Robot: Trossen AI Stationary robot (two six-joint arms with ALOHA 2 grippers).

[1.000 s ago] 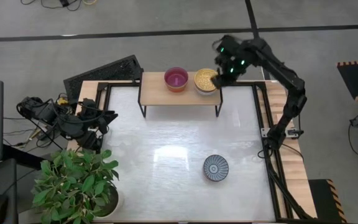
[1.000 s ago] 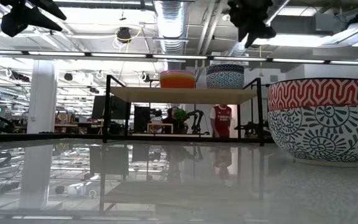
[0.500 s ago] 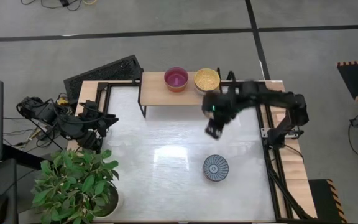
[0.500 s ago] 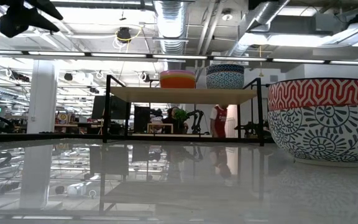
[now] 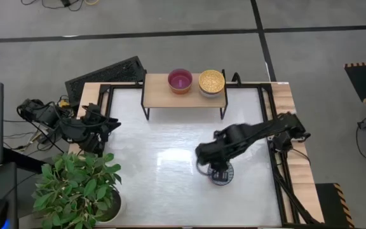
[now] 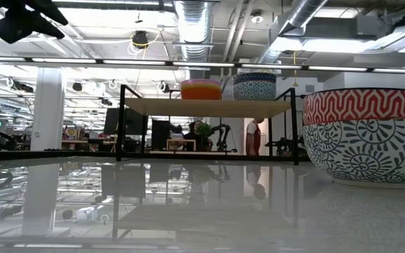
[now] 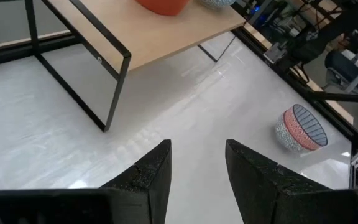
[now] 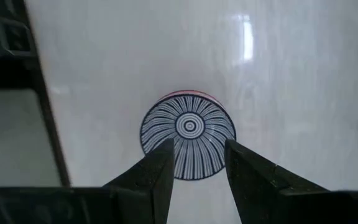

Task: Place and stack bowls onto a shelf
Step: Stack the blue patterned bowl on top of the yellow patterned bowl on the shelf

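- Bowls: a magenta bowl [image 5: 180, 81] and a yellow-patterned bowl [image 5: 211, 82] are set side by side on the shelf [image 5: 161, 95] at the far edge of the table [image 5: 157, 159].
- A blue-grey radial-lined bowl [image 5: 222, 173], red-patterned on its outside, is left on the tabletop, near side, right of centre.
- The right gripper [image 8: 196, 163] is held directly above that bowl, fingers parted, nothing gripped; the bowl is seen between the fingertips, not touched.
- The left gripper [image 7: 197, 163] is parked off the table's left edge, jaws apart and empty, aimed across at the shelf.
- A potted plant [image 5: 78, 187] is placed at the near-left corner.
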